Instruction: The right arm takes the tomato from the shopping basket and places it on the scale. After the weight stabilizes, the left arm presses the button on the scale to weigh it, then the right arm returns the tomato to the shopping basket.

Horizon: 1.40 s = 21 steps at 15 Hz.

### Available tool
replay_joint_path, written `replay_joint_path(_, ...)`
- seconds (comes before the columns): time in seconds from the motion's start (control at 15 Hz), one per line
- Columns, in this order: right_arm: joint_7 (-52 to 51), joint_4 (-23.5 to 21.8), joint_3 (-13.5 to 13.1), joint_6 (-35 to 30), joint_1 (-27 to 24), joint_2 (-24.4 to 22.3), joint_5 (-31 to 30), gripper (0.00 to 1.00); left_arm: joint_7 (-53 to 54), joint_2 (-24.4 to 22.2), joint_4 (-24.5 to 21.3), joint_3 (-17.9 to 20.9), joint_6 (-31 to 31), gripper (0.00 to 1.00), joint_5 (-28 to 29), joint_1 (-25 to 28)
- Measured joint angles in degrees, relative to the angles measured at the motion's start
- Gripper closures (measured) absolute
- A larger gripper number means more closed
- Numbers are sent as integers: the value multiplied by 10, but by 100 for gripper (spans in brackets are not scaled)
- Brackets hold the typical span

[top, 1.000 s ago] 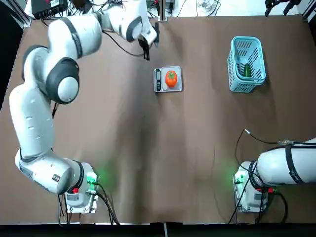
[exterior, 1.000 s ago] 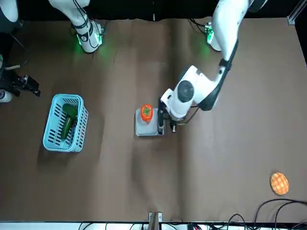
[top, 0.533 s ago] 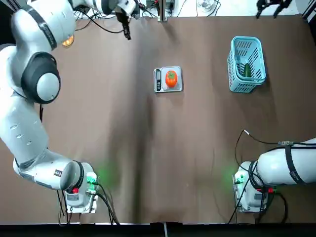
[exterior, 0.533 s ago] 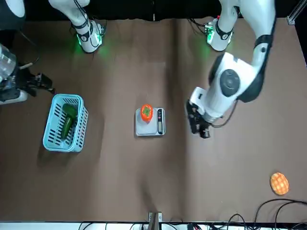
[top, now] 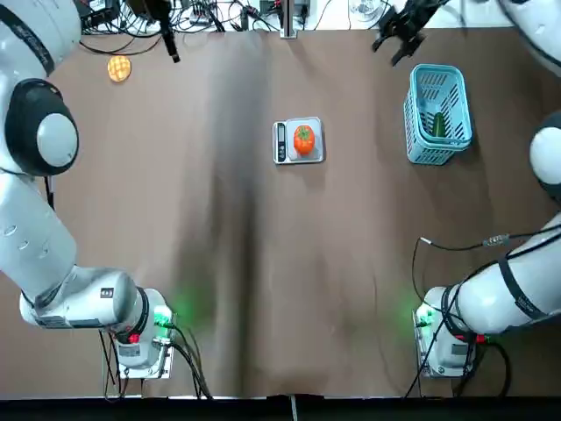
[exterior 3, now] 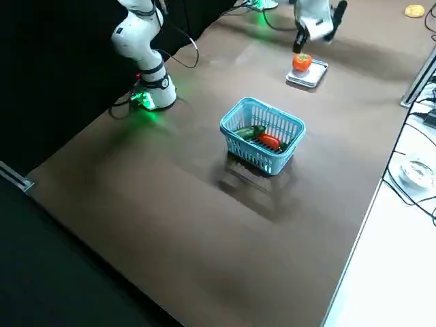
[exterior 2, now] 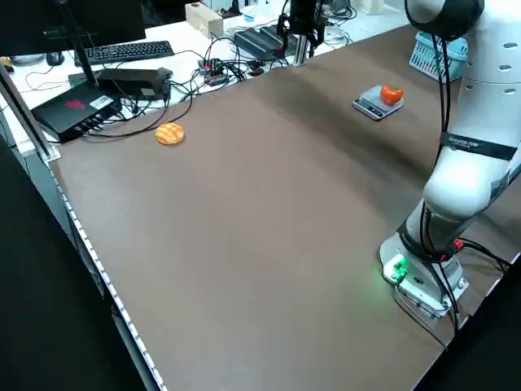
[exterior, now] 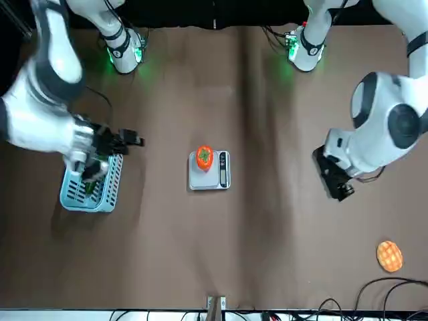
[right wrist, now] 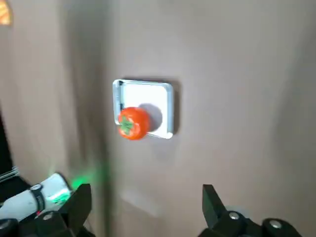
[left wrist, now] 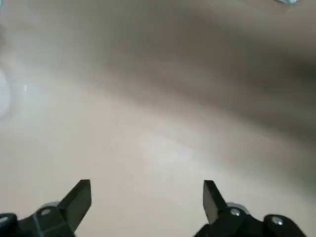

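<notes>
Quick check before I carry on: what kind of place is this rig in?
Likely a robotics lab bench, not a shop: a keyboard and tangled cables line the table edge, and the scale and shopping basket look staged.

Even, bright overhead light, soft shadows on the table (top: 263, 263); both wrist views are motion-blurred.

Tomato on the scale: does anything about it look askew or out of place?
Nothing stands out. The tomato sits upright on the scale platform, stem cap up, beside the display strip. Both grippers are clear of it.

The right arm hides part of the shopping basket (exterior: 90, 187) in the front view.
</notes>
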Motion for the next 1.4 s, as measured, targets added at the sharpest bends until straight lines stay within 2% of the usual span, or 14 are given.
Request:
replay_joint_path(0.2,-85,-39,0,60,31,52,102,1,17,-29,0,0,-33,0,12,35)
replay_joint_path(0.33,-123,-55,0,96,49,81,142,1,9,-47,0,0,-57,0,13,55)
replay_joint_path(0.53,-193,-61,0,116,74,122,211,1,-75,-68,0,0,-80,0,13,83)
replay_joint_path(0.87,-268,-64,0,134,97,183,303,0,-263,-92,0,-6,-108,0,13,86)
replay_joint_path(1.13,-302,-69,0,161,124,203,351,0,-399,-111,0,-8,-111,0,13,86)
replay_joint_path(1.4,-304,-73,0,164,135,206,362,0,-436,-115,-2,-6,-112,0,13,87)
